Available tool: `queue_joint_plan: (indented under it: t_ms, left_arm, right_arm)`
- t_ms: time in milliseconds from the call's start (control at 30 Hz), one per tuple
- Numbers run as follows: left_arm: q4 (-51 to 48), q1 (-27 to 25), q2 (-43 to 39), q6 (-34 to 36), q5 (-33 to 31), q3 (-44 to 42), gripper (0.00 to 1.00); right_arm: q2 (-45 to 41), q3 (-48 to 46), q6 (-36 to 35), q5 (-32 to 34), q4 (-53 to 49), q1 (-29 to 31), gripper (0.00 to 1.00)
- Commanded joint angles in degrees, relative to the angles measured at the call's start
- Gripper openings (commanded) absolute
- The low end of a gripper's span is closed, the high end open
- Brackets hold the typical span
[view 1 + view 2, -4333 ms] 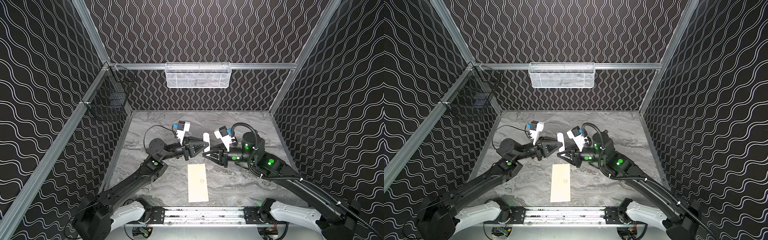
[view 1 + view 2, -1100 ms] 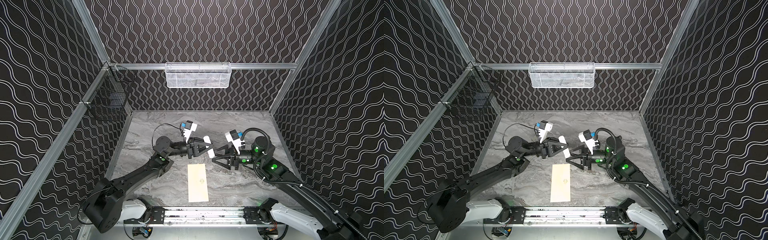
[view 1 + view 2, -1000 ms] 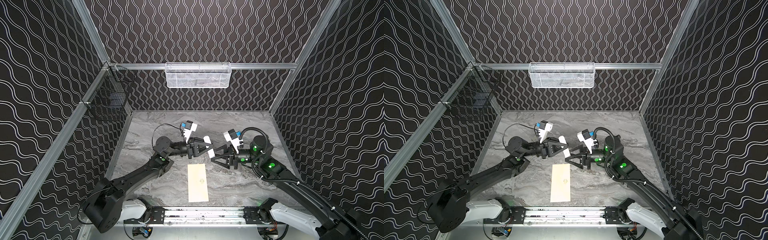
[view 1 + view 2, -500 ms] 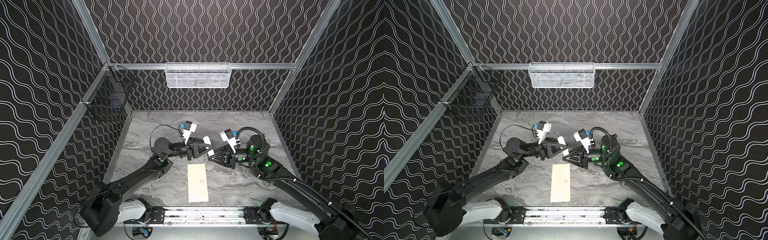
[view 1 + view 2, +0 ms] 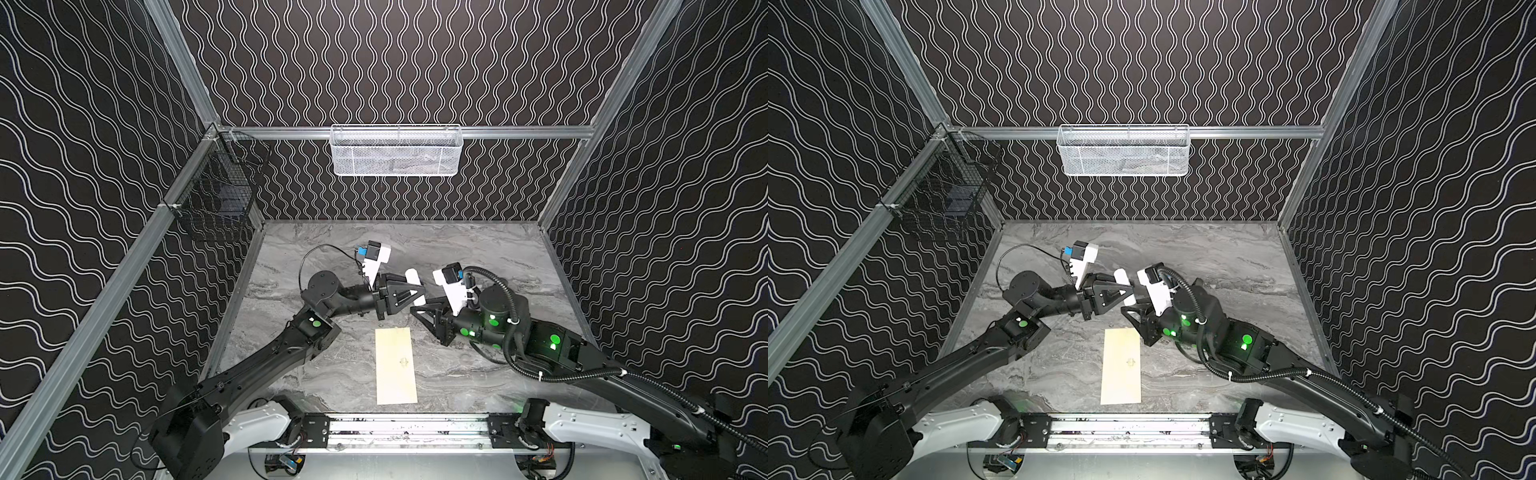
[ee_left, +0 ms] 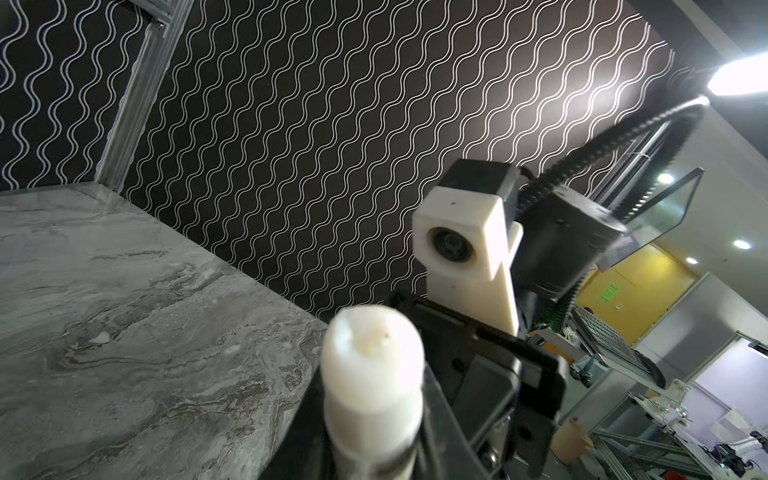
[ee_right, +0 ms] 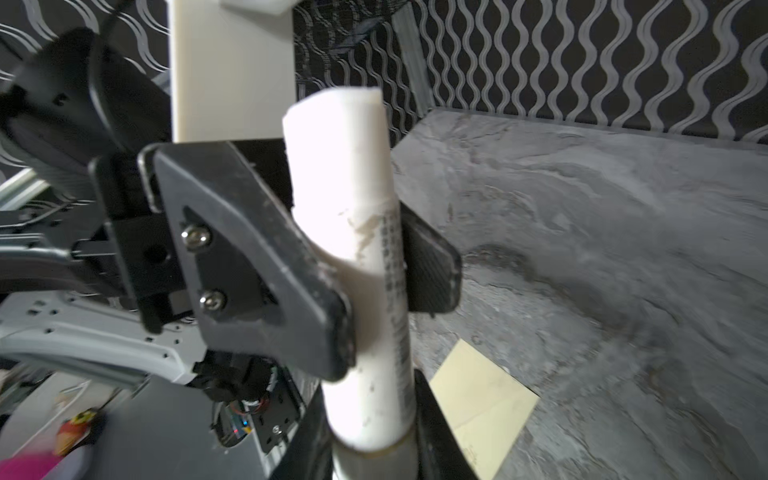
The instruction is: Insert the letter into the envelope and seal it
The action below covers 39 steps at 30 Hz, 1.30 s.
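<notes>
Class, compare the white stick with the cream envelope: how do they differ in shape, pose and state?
The white stick is a round cylinder; the envelope is a flat rectangle. The white stick is held above the table, gripped by the left gripper and the right gripper; the envelope lies flat on it, touched by neither. Both are pale.

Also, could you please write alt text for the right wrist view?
A white glue stick is clamped in the left tool, with the right tool gripping its near end. Beyond it, a cream envelope lies flat on the grey marbled table.
</notes>
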Motion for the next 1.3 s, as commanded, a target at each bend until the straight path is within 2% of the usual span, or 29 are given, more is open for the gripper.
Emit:
queue_joint_plan:
  t_ms: [0, 233, 400, 467, 567, 600, 667, 800, 900, 967, 1033, 1267]
  left_arm:
    - [-6.6, 0.2, -0.2, 5.4, -2.9, -0.1, 0.0]
    - [-8.1, 0.2, -0.5, 6.9, -3.8, -0.3, 0.0]
    - [-7.7, 0.2, 0.7, 7.0, -3.4, 0.1, 0.0]
    - [-7.7, 0.2, 1.0, 7.7, -2.5, 0.4, 0.0]
    - [-9.9, 0.2, 1.2, 13.9, 0.9, 1.9, 0.0]
    - [-12.3, 0.1, 0.8, 17.6, 1.7, 2.5, 0.0]
    - [-14.3, 0.2, 0.0, 22.7, 2.8, 3.1, 0.0]
    - [-9.9, -0.2, -1.7, 26.0, 8.5, 1.6, 0.0]
    - [-7.7, -1.1, -4.9, 29.0, 10.2, 0.0, 0.0]
    - [-6.6, -1.5, -6.9, 30.5, 10.7, -0.9, 0.0]
    - [-6.5, -2.0, -7.6, 31.5, 11.5, -0.7, 0.0]
    - [-2.7, -3.3, -5.6, 26.8, 15.2, 1.5, 0.0]
  right_arm:
    - [0.4, 1.8, 4.7, 22.2, -1.6, 2.7, 0.07]
    - [5.0, 5.3, 9.6, 34.0, -5.2, 10.0, 0.11]
    - [6.2, 6.3, 10.5, 36.5, -6.2, 11.9, 0.14]
    - [5.3, 5.6, 9.7, 34.0, -5.5, 12.0, 0.2]
    - [-1.1, -1.6, -0.2, 22.6, 5.4, 11.9, 0.42]
    - [-4.5, -5.5, -5.0, 16.9, 10.0, 11.8, 0.49]
    - [-8.5, -7.2, -11.0, 9.7, 9.5, 11.6, 0.57]
    - [-15.0, -8.5, -17.2, 2.7, 5.0, 11.1, 0.65]
    - [-18.7, -9.1, -19.9, -2.9, 3.4, 10.8, 0.69]
    - [-20.8, -10.2, -21.4, -6.1, 3.9, 10.7, 0.71]
    - [-22.8, -12.5, -22.9, -7.8, 6.2, 10.7, 0.76]
    - [-23.4, -16.5, -26.9, -10.7, 13.8, 10.6, 0.86]
